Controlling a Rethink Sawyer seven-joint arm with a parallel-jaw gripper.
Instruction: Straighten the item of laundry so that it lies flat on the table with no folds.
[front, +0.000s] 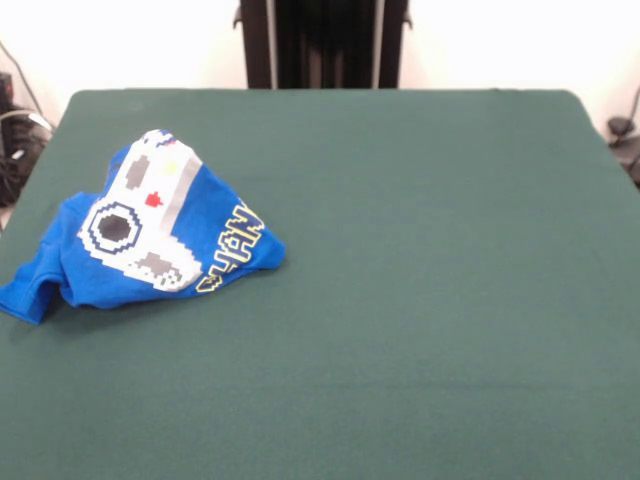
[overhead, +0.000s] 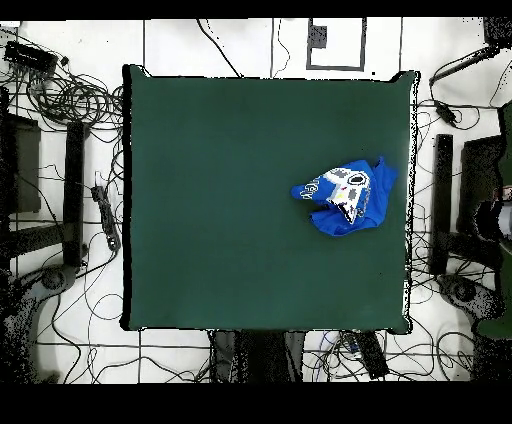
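Although the task concerns a gripper, none appears in either view, so its state cannot be told; only the black column of the robot's pedestal (front: 322, 42) shows at the top of the front view.

In the front view, a small bright blue short-sleeved cotton T-shirt (front: 150, 235) lies crumpled on the left part of a large flat table clad in dark green fabric (front: 420, 300). A white-grey pixel game-controller print faces up, with yellow-outlined lettering running along the lower right fold. One blue flap trails toward the table's left edge. The heap's long axis runs from that lower-left flap up toward the right.

In the overhead view, the same blue shirt (overhead: 348, 197) sits near the right edge of the green table (overhead: 220, 200), a little above the middle. The robot's base is at the bottom centre, so any reach would likely travel up and to the right in this view. The shirt is bunched, folded over itself, and not yet flat.
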